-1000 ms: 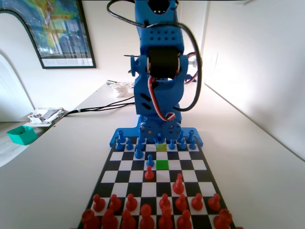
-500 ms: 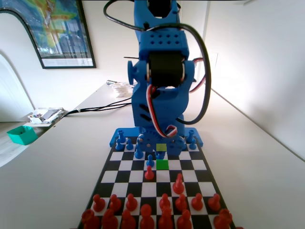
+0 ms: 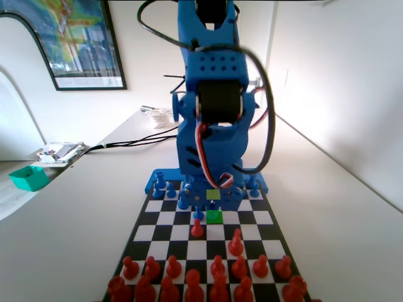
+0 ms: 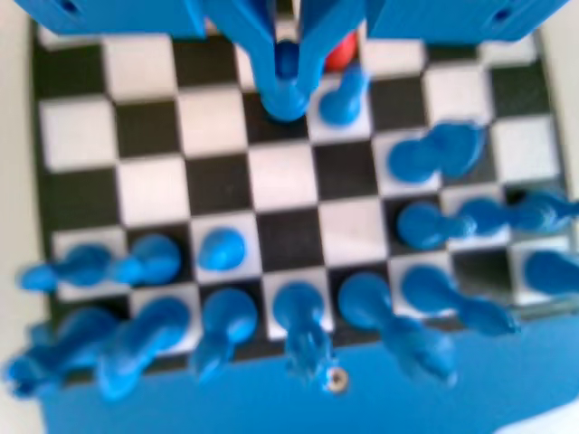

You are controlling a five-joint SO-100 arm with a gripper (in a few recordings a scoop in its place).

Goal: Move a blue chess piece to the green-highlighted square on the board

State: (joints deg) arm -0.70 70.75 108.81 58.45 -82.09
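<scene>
Gripper pinched around the blue pawn, carrying it low; green-highlighted square sits right beneath. Best to lower straight, seat the base flat, then release.

Facing end-on; wrist overhead (shared board)

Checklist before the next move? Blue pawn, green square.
1. Pawn gripped: ok. The blue chess piece sits between the jaws of the hand.
2. Target free: ok. The green-highlighted square shows no piece but the held pawn.
3. Alignment: cannot tell. In the fixed view the piece is near the square's far edge.
4. Piece seated on the board: cannot tell, the wrist view is blurred.
5. Neighbours clear: ok. A blue pawn and a red pawn stand left of the target in the fixed view, apart from the hand.
</scene>
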